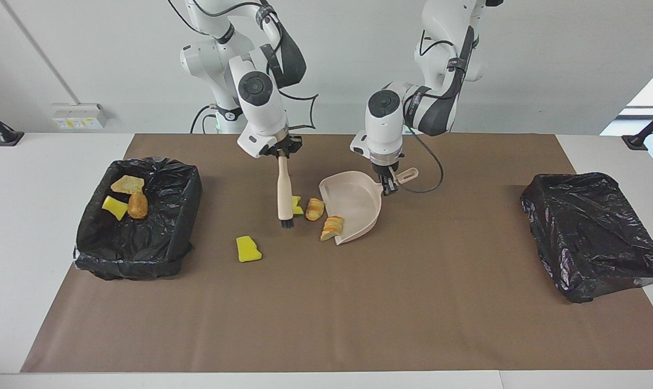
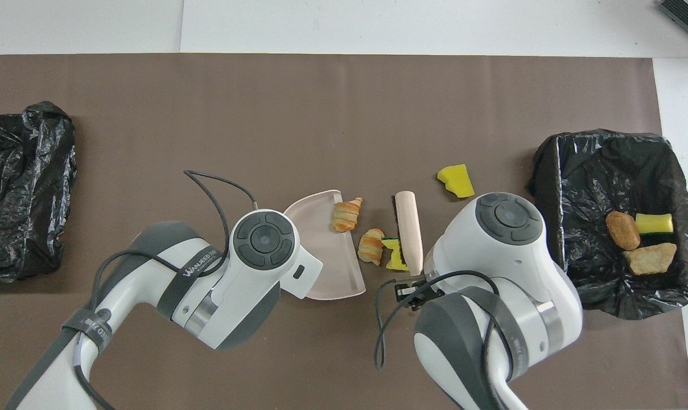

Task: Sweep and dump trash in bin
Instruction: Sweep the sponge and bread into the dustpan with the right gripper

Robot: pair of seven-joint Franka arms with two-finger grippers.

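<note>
Orange-brown trash [image 1: 332,227] touches the dustpan [image 1: 353,213] open edge.

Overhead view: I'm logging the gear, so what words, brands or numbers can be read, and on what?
"WANJEED..." on the upper grey strap around the left arm; its ending is unclear.
White lettering on the right arm's strap: not readable.
White lettering on the left arm's lower strap: not clearly readable.
Nothing else carries text.
</note>
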